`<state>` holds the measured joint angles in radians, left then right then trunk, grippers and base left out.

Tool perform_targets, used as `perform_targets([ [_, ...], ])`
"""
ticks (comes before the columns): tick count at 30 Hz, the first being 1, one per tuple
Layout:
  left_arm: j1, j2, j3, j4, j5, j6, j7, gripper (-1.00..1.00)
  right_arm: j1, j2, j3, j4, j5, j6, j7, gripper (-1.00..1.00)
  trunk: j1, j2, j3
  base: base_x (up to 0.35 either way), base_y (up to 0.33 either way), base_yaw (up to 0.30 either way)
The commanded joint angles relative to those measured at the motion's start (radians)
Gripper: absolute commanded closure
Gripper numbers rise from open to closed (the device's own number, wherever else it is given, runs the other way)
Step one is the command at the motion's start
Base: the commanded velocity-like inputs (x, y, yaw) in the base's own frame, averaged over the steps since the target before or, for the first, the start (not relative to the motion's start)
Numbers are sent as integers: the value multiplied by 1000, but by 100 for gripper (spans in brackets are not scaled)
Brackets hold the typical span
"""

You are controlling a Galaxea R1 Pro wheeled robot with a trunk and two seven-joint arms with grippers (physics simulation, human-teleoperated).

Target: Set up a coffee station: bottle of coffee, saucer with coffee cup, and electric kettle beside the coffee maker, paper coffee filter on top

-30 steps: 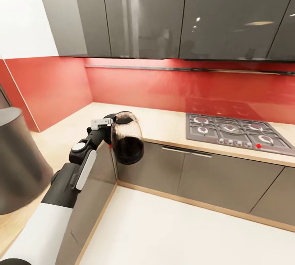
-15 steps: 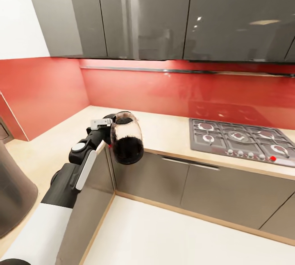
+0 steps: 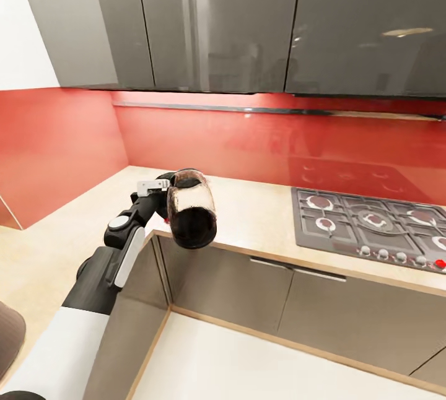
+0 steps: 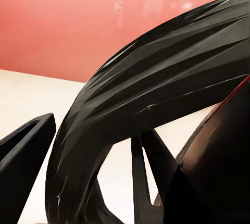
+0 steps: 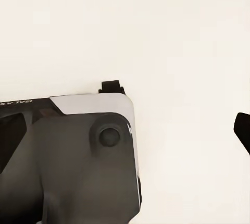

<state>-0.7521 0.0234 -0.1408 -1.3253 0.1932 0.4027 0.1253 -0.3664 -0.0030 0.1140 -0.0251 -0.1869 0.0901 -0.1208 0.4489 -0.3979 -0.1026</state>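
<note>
The bottle of coffee (image 3: 191,214) is a clear glass jar, dark in its lower half, held tilted in front of the corner of the beige countertop (image 3: 260,217). My left gripper (image 3: 160,193) is shut on its black handle, with the arm stretched forward from the lower left. In the left wrist view the bottle's black ridged handle (image 4: 156,104) looms close, with one dark finger (image 4: 23,146) beside it. The right wrist view looks down on my own grey base (image 5: 73,156) over pale floor; a dark tip (image 5: 242,130) pokes in at the edge.
A gas hob (image 3: 371,223) is set into the countertop at the right. A red backsplash (image 3: 248,140) and glossy grey upper cabinets (image 3: 217,22) run behind it. Grey lower cabinets (image 3: 279,288) line an L-shaped corner. A dark rounded object (image 3: 7,335) sits at the lower left edge.
The whole picture has shifted: the hob slid right and the dark rounded object slid down out of the left, so the camera moved. Arm and bottle keep their place in the picture.
</note>
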Motion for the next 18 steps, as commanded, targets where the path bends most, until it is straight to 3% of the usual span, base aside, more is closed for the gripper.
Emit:
perform_targets([
  [1,-1,1,-4,-2,9,3,10,100,0,0,9,-3,-9,7,-3,-100,1,-2,-2,337,0,0],
  [9,2,1,-6,-2,7,1,24,100,0,0,9,-3,-9,7,-5,-100,1,-2,-2,298,-103,18],
  [18,2,1,-7,-2,6,-1,25,100,0,0,9,-3,-9,7,-5,-100,1,-2,-2,222,-194,236],
])
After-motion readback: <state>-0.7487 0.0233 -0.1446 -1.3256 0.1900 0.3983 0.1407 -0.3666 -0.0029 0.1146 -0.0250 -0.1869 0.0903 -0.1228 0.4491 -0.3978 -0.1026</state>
